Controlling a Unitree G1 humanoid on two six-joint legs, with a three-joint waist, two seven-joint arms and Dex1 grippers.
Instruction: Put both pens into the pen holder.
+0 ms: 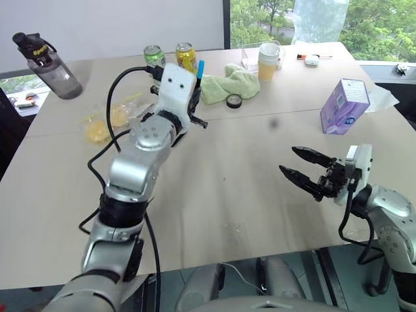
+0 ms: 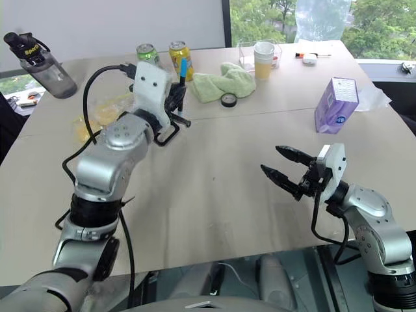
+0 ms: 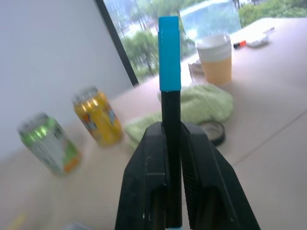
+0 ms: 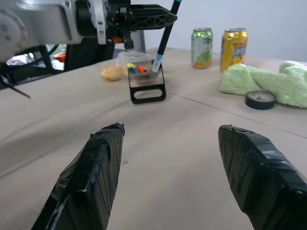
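While the left tool pinches the pen at mid-shaft, blue cap up, the pen's lower tip hangs at the holder on the worktop. Thin, stiff and light, the pen looks smooth enough to swivel or slip in the jaws, so a mid-barrel hold seems right. I judge the holder light enough to skid if nudged. The right tool hovers open, empty, well apart.

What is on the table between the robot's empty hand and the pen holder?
Nothing: in the right wrist view, bare table runs from the open right gripper to the pen holder.
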